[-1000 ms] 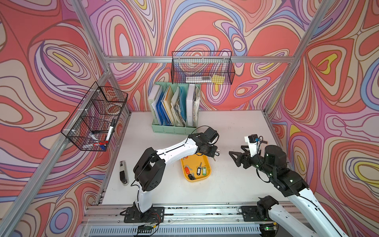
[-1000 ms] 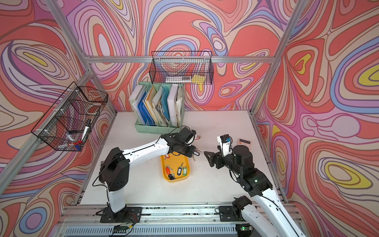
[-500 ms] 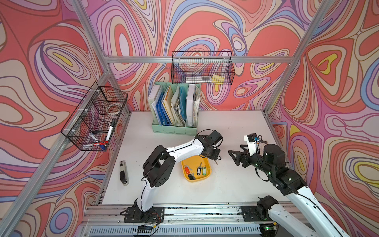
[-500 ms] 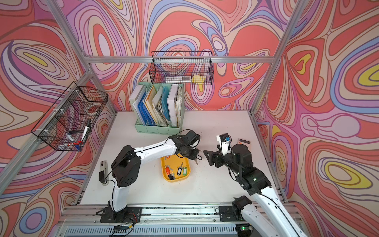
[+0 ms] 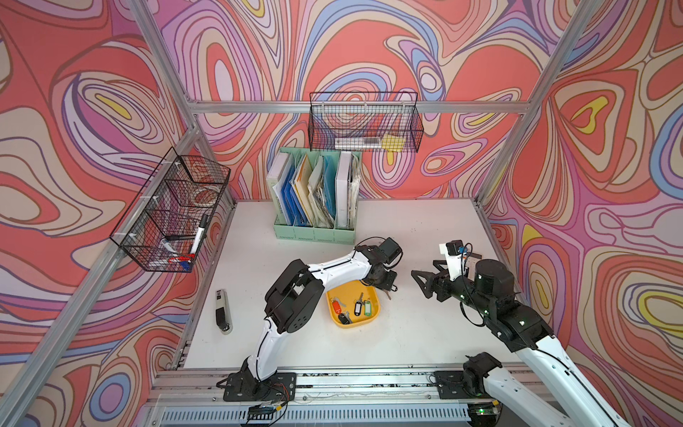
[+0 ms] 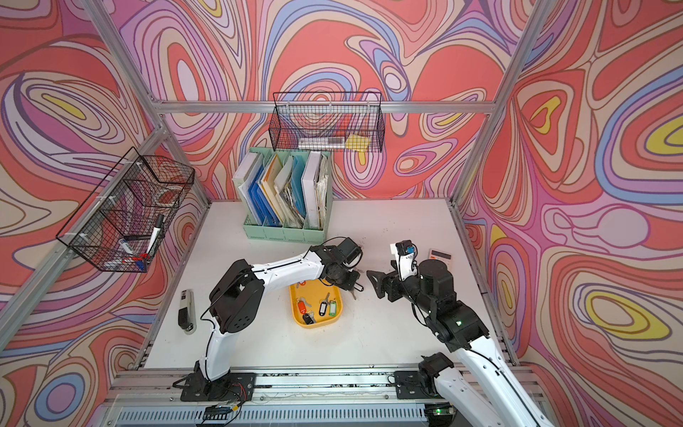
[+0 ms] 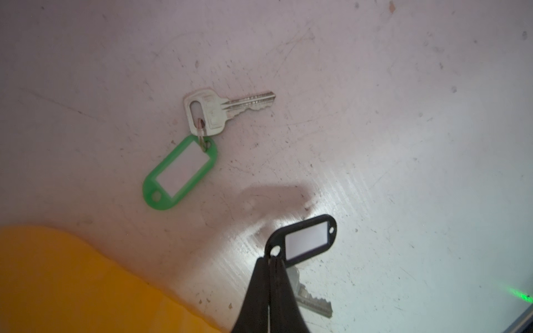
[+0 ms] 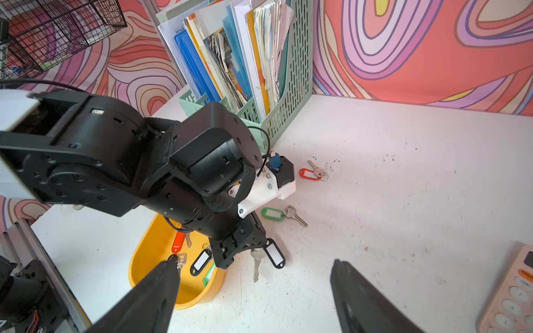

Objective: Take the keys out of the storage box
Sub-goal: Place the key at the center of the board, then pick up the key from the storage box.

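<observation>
The storage box (image 5: 354,325) (image 6: 318,325) is a shallow yellow tray in the middle of the table; several keys lie in it, with red (image 5: 335,306), black (image 5: 357,307) and green (image 5: 367,307) tags. My left gripper (image 5: 388,286) (image 7: 271,259) hangs just past the tray's right edge, shut on a black-tagged key (image 7: 305,239) (image 8: 274,253) that dangles just over the table. A green-tagged key (image 7: 178,173) (image 8: 272,213) and a red-tagged key (image 8: 310,173) lie on the table behind it. My right gripper (image 5: 419,284) (image 8: 253,261) is open and holds nothing, a short way to the right, pointing at the left gripper.
A mint file organiser (image 5: 314,229) stands at the back. Black wire baskets hang on the back wall (image 5: 364,122) and the left wall (image 5: 173,210). A stapler (image 5: 223,310) lies at the left and a calculator (image 6: 439,255) at the right, behind my right arm.
My left gripper has come down with the black-tagged key, staying just outside the tray's right edge. The right arm has barely moved.
</observation>
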Robot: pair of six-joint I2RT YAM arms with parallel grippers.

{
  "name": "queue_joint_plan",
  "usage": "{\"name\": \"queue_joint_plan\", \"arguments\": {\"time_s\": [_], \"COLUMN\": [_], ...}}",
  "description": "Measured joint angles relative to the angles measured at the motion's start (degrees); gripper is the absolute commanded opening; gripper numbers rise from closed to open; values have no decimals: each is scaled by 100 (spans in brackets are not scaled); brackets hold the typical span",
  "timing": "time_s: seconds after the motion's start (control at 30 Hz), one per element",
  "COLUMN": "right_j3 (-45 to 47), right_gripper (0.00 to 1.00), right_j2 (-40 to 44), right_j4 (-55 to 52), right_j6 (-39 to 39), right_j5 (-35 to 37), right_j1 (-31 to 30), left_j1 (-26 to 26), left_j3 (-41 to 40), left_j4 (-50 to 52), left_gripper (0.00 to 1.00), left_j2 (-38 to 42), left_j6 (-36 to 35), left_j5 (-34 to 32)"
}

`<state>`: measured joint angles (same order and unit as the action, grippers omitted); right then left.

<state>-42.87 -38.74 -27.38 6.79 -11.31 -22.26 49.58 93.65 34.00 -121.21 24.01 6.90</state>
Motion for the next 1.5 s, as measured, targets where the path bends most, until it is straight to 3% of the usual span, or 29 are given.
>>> {"name": "queue_joint_plan", "arguments": {"time_s": [0.47,0.77,1.03,1.27,1.5], "right_j3": [-2,-2,0,0,0], "right_gripper": [87,89,89,89,89], "right_j2": [0,39,63,114,111], "right_j4": [-2,2,76,83,81], "right_j6": [-11,-11,-13,-17,-15], "right_j5": [55,103,111,133,149], "right_j1": [0,0,0,0,0], "left_j1": [0,0,-35,-354,-518], "left_j3": [46,-321,-1449,-2330,-2378], "left_j4": [66,76,79,160,195], "left_gripper": [29,44,55,57,54], "left_j2": [136,1506,2546,2734,2420], "left_j6": [2,-120,-546,-896,-1255], "left_j5": [-179,-479,-767,-413,59]}}
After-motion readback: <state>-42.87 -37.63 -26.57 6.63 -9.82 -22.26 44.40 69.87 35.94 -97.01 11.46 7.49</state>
